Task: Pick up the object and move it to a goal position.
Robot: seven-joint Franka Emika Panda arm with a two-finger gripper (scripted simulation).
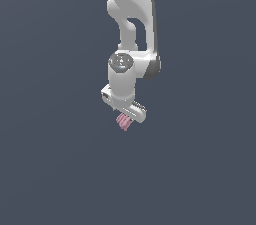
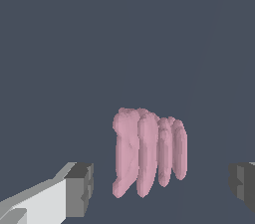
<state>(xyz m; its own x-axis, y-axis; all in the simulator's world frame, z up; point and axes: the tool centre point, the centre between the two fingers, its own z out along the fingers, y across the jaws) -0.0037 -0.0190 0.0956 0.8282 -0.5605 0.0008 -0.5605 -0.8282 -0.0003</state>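
Below our wrist, one pale pink ribbed lump (image 2: 149, 156) — the only object (image 1: 123, 121) we count, four ridges side by side — sits between our two dark finger pads (image 2: 79, 188). Our gripper (image 1: 128, 114) stands wide open, each pad well clear of the lump, holding nothing. From the exterior view the lump shows just under the white hand — whether it rests on the flat grey ground we cannot tell.

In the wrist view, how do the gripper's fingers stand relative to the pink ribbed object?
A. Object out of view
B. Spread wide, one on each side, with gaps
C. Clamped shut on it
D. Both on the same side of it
B: the gripper is open, its dark pads apart from the pink object lying between them.
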